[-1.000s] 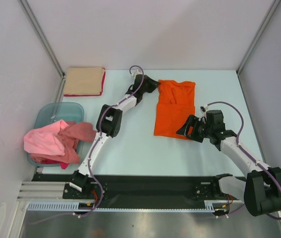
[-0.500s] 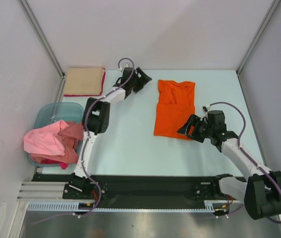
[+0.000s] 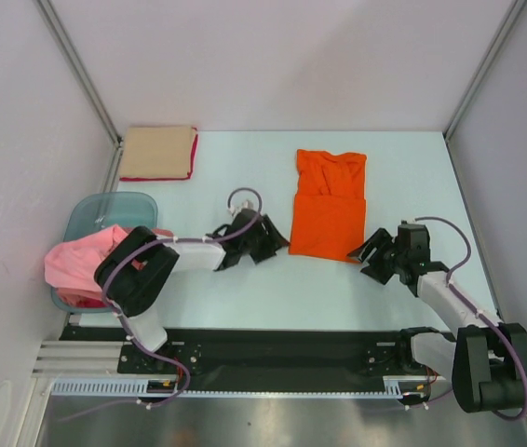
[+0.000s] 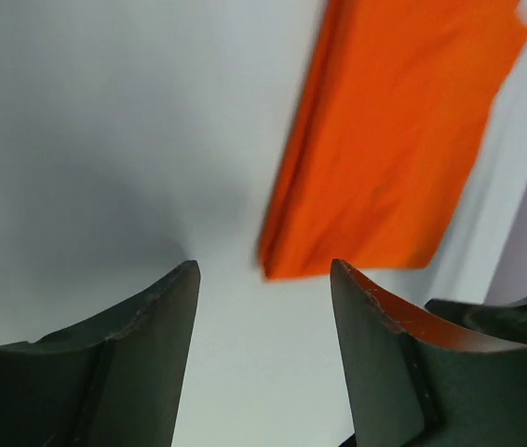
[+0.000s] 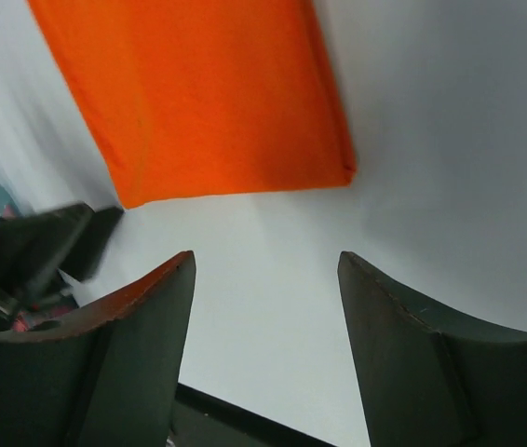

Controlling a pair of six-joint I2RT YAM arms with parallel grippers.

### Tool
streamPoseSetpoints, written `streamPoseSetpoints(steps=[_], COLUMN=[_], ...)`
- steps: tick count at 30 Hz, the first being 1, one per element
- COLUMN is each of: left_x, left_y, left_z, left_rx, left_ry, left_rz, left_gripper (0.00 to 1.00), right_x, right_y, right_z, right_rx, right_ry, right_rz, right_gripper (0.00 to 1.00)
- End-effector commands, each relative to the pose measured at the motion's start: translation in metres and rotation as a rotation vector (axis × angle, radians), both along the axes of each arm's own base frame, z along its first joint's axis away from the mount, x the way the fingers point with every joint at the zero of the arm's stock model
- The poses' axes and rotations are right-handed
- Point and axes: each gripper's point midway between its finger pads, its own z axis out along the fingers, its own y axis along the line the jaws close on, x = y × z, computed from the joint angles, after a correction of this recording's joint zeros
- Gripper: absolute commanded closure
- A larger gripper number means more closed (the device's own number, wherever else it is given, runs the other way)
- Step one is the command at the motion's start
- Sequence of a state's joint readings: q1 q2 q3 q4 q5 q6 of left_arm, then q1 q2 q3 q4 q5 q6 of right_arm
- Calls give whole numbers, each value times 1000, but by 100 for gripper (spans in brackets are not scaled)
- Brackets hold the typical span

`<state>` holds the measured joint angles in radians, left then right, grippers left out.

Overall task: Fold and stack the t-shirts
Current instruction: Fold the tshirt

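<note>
A bright orange t-shirt, folded into a long strip, lies flat at the middle right of the table. It also shows in the left wrist view and the right wrist view. My left gripper is open and empty, low beside the shirt's near left corner. My right gripper is open and empty just off its near right corner. A folded tan t-shirt lies on a red one at the far left. Pink and red t-shirts are heaped in a tub.
A translucent blue-green tub stands at the left edge and holds the heaped shirts. Grey walls and metal posts close the table on three sides. A black rail runs along the near edge.
My left arm has swung from the far end of the table down to the orange shirt's near left corner. My right gripper has drawn back slightly towards the near right.
</note>
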<state>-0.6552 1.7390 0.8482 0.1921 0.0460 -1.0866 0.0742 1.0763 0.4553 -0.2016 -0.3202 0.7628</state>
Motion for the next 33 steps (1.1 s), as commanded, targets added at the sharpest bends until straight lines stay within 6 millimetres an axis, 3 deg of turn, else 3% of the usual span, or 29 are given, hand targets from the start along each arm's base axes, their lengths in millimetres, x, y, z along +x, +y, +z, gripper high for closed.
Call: streamPoseSetpoints(steps=[1, 4, 15, 23, 33], left_x=[-19, -32, -43, -45, -46], left_y=[-10, -10, -14, -20, -25], left_z=[8, 0, -41, -49, -64], left_rx=[-91, -80, -112, -186, -192], left_ry=[2, 22, 268, 365, 430], left_rz=[106, 155, 322, 394, 431], left_gripper=[37, 37, 41, 49, 60], right_x=[12, 10, 10, 2, 0], right_y=[-3, -7, -14, -24, -42], right_z=[-2, -10, -20, -39, -48], right_rx=[73, 76, 71, 44, 30], right_ry=[-18, -8, -24, -21, -40], right_rz=[-136, -180, -274, -375, -524], right_gripper=[32, 35, 47, 46, 47])
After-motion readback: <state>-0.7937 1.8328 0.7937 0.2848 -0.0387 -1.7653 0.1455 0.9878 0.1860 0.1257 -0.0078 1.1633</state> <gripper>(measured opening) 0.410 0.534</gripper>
